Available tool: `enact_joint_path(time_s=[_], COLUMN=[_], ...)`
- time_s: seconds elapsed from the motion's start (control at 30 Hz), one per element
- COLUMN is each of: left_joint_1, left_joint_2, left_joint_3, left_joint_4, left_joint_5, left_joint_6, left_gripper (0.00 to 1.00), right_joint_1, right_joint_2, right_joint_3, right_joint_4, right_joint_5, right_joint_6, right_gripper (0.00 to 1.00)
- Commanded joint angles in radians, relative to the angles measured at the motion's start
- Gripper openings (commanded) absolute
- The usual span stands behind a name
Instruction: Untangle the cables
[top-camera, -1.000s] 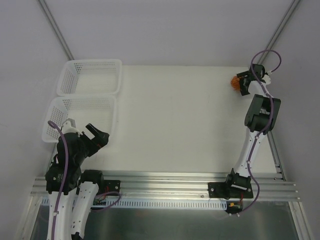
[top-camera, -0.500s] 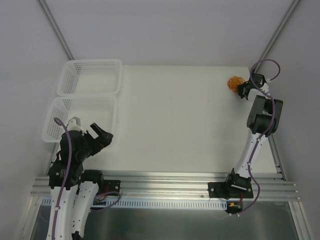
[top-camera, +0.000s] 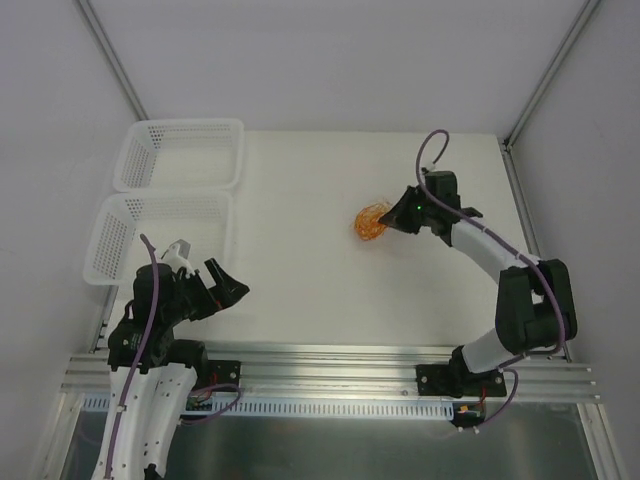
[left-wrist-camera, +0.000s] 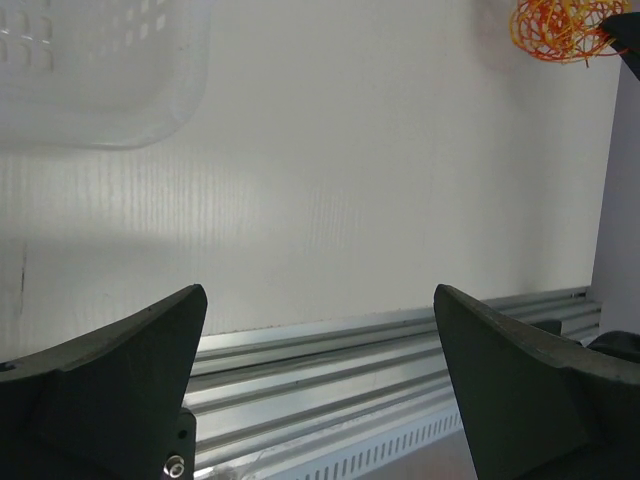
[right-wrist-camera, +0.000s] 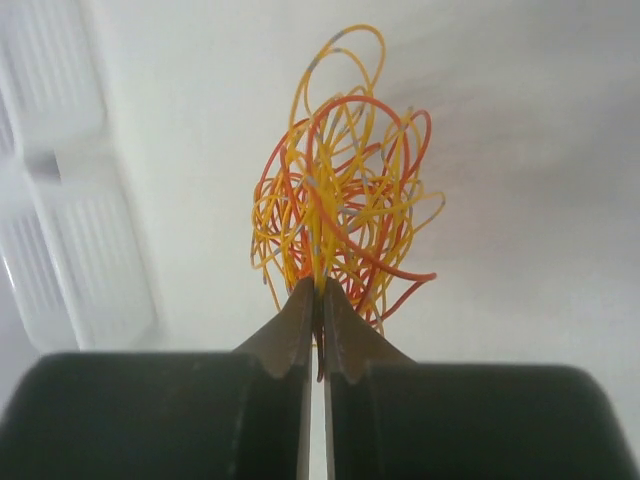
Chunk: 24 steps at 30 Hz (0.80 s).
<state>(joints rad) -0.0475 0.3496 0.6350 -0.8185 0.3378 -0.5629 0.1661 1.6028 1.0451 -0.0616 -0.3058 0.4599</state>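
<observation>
A tangled ball of orange and yellow cables (top-camera: 371, 221) hangs over the middle of the white table, pinched at its near end by my right gripper (top-camera: 392, 220). In the right wrist view the cables (right-wrist-camera: 340, 200) fan out beyond the shut gripper (right-wrist-camera: 319, 290), with strands caught between the fingertips. The same cables (left-wrist-camera: 555, 28) show at the top right of the left wrist view. My left gripper (top-camera: 228, 285) hovers at the table's near left, and the left wrist view shows that gripper (left-wrist-camera: 320, 300) wide open with nothing between its fingers.
Two white mesh baskets stand at the left, one (top-camera: 180, 153) at the back and one (top-camera: 150, 232) nearer, close to my left arm. An aluminium rail (top-camera: 330, 362) runs along the near edge. The nearer basket (left-wrist-camera: 100, 75) fills the left wrist view's top left.
My right arm swung from the far right corner to the table's middle, closing on the cables and carrying them along. My left arm shifted right and slightly down, still open.
</observation>
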Motion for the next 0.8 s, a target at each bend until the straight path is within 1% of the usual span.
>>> enact_joint_path(time_s=[0.0,0.03,0.07,0.17,0.2,0.23,0.27,0.3,0.33,0.4,0.43,0.5,0.53,0.57,0.6,0.63,0.67,0.7,0.73,0.77], left_joint_1=[-0.034,-0.044,-0.054,-0.092,-0.1,-0.11,-0.114,-0.117,-0.12,-0.133,-0.138,-0.166,-0.181,-0.23,-0.257,-0.291,-0.322,-0.389,-0.422,-0.452], left_joint_2=[-0.035,-0.038,-0.038,-0.029,-0.026,-0.023,-0.011,-0.003,0.005,0.046,0.067,0.152,0.184,0.245,0.277,0.342,0.376,0.411,0.478,0.514], left_joint_3=[-0.024,-0.023,-0.021,-0.029,-0.032,-0.043,-0.047,-0.055,-0.076,-0.101,-0.118,-0.117,-0.1,-0.087,-0.074,-0.043,-0.028,-0.014,0.018,0.037], left_joint_4=[0.018,0.018,0.019,0.022,0.027,0.03,0.036,0.065,0.088,0.146,0.209,0.252,0.287,0.303,0.318,0.335,0.378,0.396,0.413,0.444], left_joint_5=[0.086,0.083,0.079,0.084,0.099,0.105,0.113,0.125,0.154,0.188,0.217,0.219,0.205,0.167,0.14,0.116,0.077,0.055,0.035,-0.015], left_joint_6=[-0.018,-0.028,-0.031,-0.052,-0.057,-0.071,-0.078,-0.087,-0.107,-0.136,-0.162,-0.175,-0.175,-0.175,-0.173,-0.178,-0.183,-0.186,-0.189,-0.189], left_gripper=[0.99,0.99,0.99,0.99,0.99,0.99,0.99,0.99,0.99,0.99,0.99,0.99,0.99,0.99,0.99,0.99,0.99,0.99,0.99,0.99], right_joint_1=[0.143,0.183,0.261,0.393,0.414,0.426,0.438,0.443,0.449,0.466,0.467,0.47,0.47,0.469,0.469,0.467,0.466,0.463,0.455,0.44], right_joint_2=[-0.139,-0.188,-0.205,-0.247,-0.25,-0.257,-0.262,-0.27,-0.28,-0.329,-0.352,-0.417,-0.438,-0.473,-0.487,-0.498,-0.513,-0.53,-0.54,-0.546], right_joint_3=[-0.117,-0.169,-0.19,-0.255,-0.272,-0.304,-0.318,-0.329,-0.33,-0.303,-0.289,-0.24,-0.22,-0.192,-0.175,-0.165,-0.157,-0.154,-0.158,-0.168], right_joint_4=[-0.061,-0.058,-0.055,-0.037,-0.03,-0.02,-0.018,-0.023,-0.053,-0.122,-0.2,-0.279,-0.358,-0.427,-0.458,-0.484,-0.504,-0.526,-0.53,-0.529], right_joint_5=[-0.084,-0.073,-0.067,-0.018,-0.003,0.017,0.023,0.033,0.051,0.082,0.111,0.138,0.183,0.21,0.236,0.29,0.298,0.335,0.35,0.349], right_joint_6=[-0.067,-0.061,-0.06,-0.043,-0.03,-0.002,0.012,0.017,0.005,-0.032,-0.056,-0.13,-0.153,-0.2,-0.222,-0.24,-0.262,-0.285,-0.291,-0.297], right_gripper=[0.01,0.0,0.01,0.01,0.01,0.07,0.18,0.3,0.48,0.6,0.67,0.7,0.7,0.7,0.7,0.69,0.68,0.68,0.67,0.66])
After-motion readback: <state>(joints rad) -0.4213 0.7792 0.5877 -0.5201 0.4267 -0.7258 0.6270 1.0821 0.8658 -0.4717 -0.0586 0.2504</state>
